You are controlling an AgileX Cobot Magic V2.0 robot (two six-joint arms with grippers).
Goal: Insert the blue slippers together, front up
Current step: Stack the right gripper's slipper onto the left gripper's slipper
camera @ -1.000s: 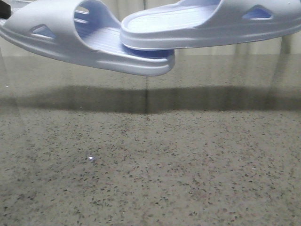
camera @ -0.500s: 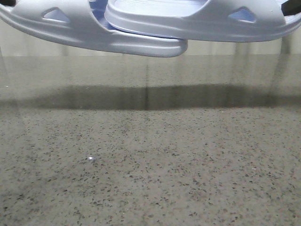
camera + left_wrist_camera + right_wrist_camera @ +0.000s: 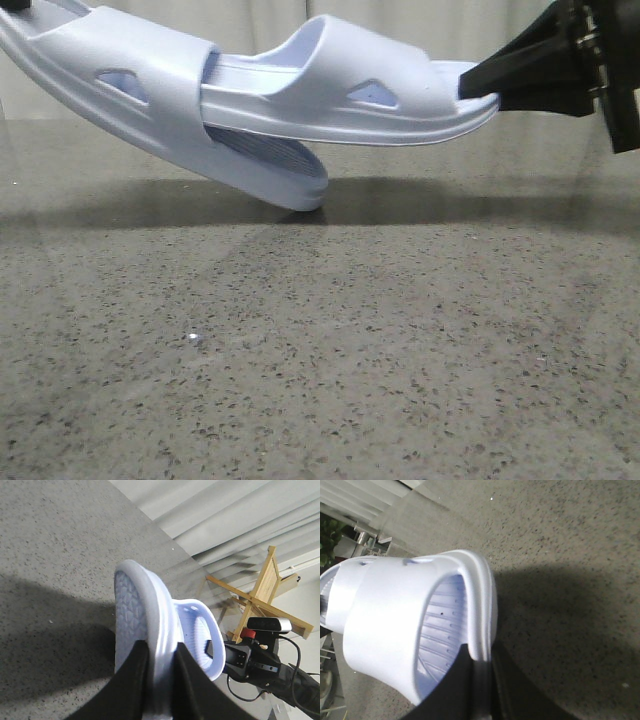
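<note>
Two pale blue slippers hang joined above the table. The left slipper [image 3: 150, 85] tilts with its heel down near the table. The right slipper [image 3: 330, 95] lies nearly level, its heel pushed under the left one's strap. My right gripper [image 3: 482, 85] is shut on the right slipper's toe; in the right wrist view [image 3: 480, 652] its fingers pinch the sole's edge [image 3: 481, 595]. My left gripper [image 3: 162, 650] is shut on the left slipper's toe [image 3: 150, 605]; in the front view it is almost out of frame at the top left.
The speckled grey stone table [image 3: 320, 350] spreads under the slippers, their shadow across its far part. A pale curtain hangs behind. In the left wrist view a wooden stand [image 3: 265, 580] with a camera [image 3: 267, 625] stands beyond the table.
The left slipper has tipped heel-down and come lower. The right slipper has slid left, deeper under the left strap. The right gripper has come into the front view.
</note>
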